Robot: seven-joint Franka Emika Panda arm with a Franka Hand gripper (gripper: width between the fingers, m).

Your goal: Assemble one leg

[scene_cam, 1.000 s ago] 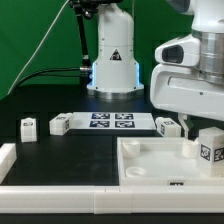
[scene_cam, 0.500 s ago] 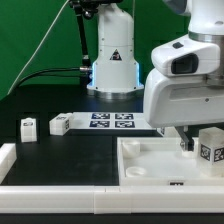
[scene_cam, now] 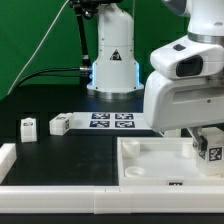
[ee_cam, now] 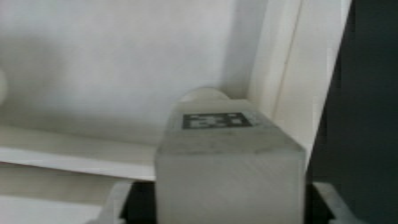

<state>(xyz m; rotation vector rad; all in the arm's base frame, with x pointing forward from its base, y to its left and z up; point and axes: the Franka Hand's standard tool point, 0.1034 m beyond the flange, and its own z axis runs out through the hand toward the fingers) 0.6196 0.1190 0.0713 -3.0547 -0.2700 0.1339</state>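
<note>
One leg [scene_cam: 211,148] sits at the exterior view's right edge of the tabletop [scene_cam: 150,165], low over that tray's near corner, tag facing out. The pincer [scene_cam: 205,140] appears closed on it: the wrist view shows the leg [ee_cam: 222,150] filling the space between the two dark jaws, tag upward, with the tabletop's raised rim [ee_cam: 285,60] running just beside it.

Two more legs, [scene_cam: 29,127] and [scene_cam: 60,124], stand on the black counter [scene_cam: 60,150], well apart from the tabletop toward the exterior view's left. The marker board [scene_cam: 110,122] lies just beyond the tabletop's far edge.

Risks, as I judge them: the leg's peg could miss the corner hole and land on the rim or tray floor, since the hole itself is not visible from either camera. A tilted grip would jam the peg. Pressing down off-centre could shove the tabletop across the counter.

Hidden: the arm's white housing covers the leg's upper part in the exterior view. Whether the leg's base touches the tabletop, I cannot tell. The tabletop's right side is cut off.
</note>
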